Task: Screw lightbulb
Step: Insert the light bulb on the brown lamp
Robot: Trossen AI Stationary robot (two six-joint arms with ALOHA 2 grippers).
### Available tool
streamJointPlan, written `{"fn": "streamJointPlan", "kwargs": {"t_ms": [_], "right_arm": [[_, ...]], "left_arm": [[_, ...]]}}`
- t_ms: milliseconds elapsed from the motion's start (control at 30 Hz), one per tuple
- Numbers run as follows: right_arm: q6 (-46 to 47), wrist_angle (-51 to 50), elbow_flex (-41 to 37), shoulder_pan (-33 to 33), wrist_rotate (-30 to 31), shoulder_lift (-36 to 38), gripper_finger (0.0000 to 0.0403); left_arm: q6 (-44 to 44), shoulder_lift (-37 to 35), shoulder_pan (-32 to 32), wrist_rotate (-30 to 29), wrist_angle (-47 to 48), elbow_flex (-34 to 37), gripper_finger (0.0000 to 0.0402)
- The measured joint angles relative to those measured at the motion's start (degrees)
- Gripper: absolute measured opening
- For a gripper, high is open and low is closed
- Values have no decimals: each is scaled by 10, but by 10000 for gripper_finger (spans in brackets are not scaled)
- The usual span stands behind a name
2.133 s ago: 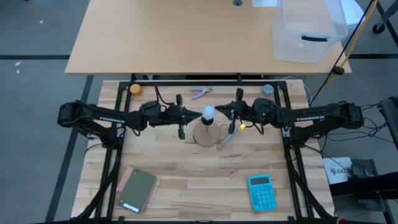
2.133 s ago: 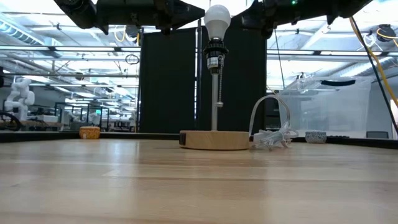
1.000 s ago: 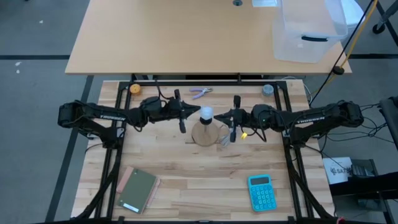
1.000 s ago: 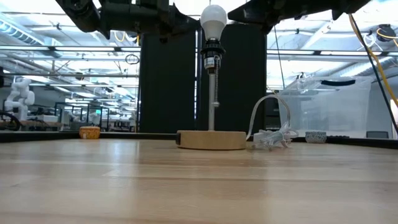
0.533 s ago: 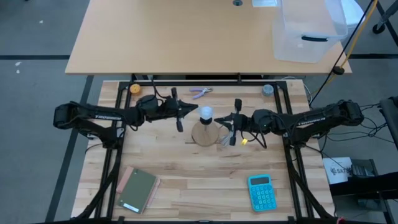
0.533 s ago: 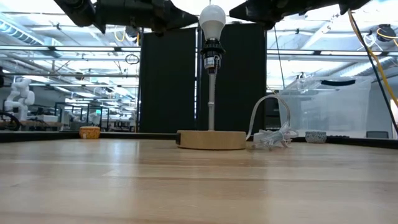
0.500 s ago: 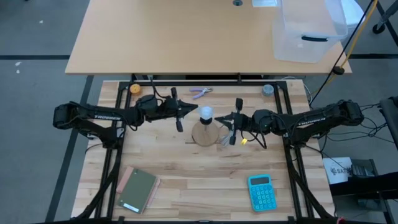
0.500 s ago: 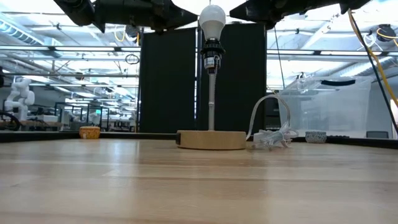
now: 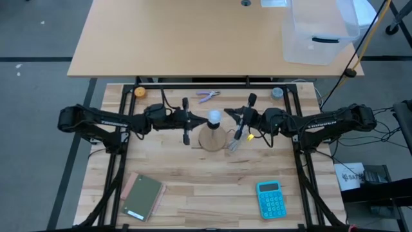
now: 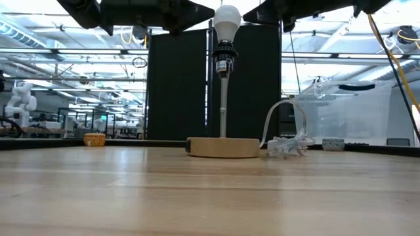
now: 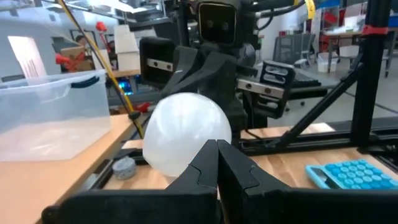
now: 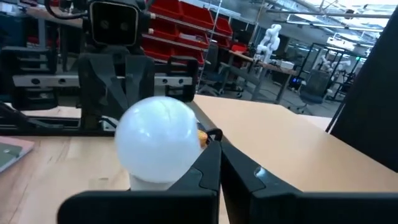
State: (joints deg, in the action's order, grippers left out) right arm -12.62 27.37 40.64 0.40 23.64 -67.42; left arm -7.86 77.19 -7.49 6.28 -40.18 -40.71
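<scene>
A pale wooden table [image 9: 193, 187] of jointed planks, smooth with a soft sheen. At its centre, a lightbulb [image 9: 215, 116] of frosted white glass or plastic (matt, evenly smooth in both wrist views) sits in a black socket [image 10: 224, 56] on a thin metal rod [image 10: 224, 105] above a round wooden disc base [image 10: 223, 147]. Just right of the base lies the lamp's white power cord, bundled up. Near right, a blue plastic calculator [image 9: 271, 198].
</scene>
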Motion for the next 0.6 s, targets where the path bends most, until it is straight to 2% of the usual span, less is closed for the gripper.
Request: {"fn": "streamJointPlan", "kwargs": {"t_ms": [367,600], "right_arm": [[-4,2,0,-3,-10,0,0],[0,9,0,-30,-23,-4,0]], "left_arm": [[9,5,0,-9,-6,0,0],[11,5,0,-10,-6,0,0]]}}
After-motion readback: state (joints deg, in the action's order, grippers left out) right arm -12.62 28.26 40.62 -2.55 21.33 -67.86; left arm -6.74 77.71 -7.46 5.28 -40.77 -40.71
